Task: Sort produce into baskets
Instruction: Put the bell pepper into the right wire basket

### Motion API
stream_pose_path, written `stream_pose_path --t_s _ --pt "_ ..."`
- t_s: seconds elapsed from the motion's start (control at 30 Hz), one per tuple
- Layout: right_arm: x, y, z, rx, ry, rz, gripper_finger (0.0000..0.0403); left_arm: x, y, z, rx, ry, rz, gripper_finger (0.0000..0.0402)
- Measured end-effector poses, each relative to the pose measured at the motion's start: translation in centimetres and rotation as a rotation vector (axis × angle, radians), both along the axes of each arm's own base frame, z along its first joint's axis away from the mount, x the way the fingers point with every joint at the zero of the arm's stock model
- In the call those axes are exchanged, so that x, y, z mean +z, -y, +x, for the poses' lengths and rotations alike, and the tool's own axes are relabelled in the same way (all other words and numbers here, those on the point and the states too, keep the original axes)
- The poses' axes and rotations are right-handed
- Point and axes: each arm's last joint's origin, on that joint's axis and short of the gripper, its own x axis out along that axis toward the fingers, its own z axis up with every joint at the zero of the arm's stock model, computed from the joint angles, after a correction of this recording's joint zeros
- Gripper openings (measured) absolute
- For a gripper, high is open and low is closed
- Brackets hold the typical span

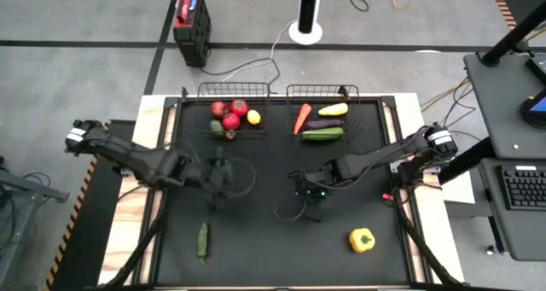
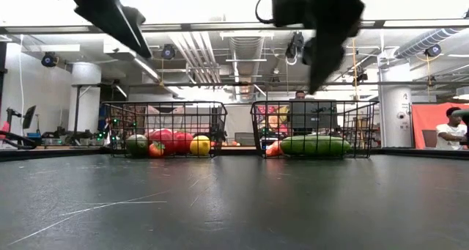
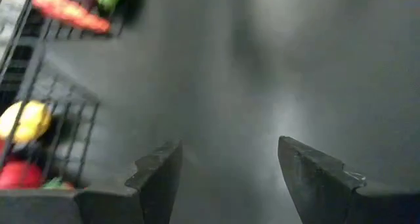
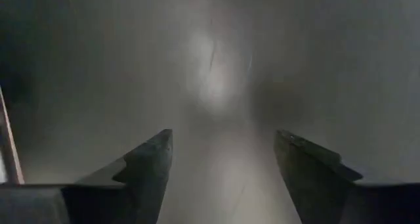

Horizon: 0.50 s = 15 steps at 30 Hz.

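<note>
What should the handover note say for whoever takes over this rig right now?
Left gripper: open, empty, over mid-table.
Right gripper: open, empty, over mid-table.
Left basket: red fruits, lemon, a green piece.
Right basket: carrot, yellow squash, eggplant, cucumber.
Left to sort: small green cucumber and yellow pepper, both on the near table.

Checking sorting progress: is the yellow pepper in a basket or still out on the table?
Out. The yellow bell pepper lies on the bare black tabletop, far from both black wire-mesh baskets.
</note>
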Motion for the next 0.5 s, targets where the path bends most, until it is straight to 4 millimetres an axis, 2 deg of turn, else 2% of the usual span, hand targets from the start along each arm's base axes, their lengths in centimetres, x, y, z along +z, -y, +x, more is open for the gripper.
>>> stream_pose_path --t_s 0.23,0.37,0.5 --pt "0.1 -1.3 -2.5 -0.146 -0.232 0.048 0.0244 -0.2 3.9 0.3 -0.085 0.092 0.005 0.0233" --pt "1.0 -2.1 -3.8 -0.221 -0.379 0.066 0.0242 -0.4 4.6 0.9 -0.094 0.13 0.012 0.0233" --pt "2.8 -3.1 -4.8 -0.232 -0.47 0.059 0.0242 -0.6 4.6 1.1 -0.082 0.134 0.033 0.0233"
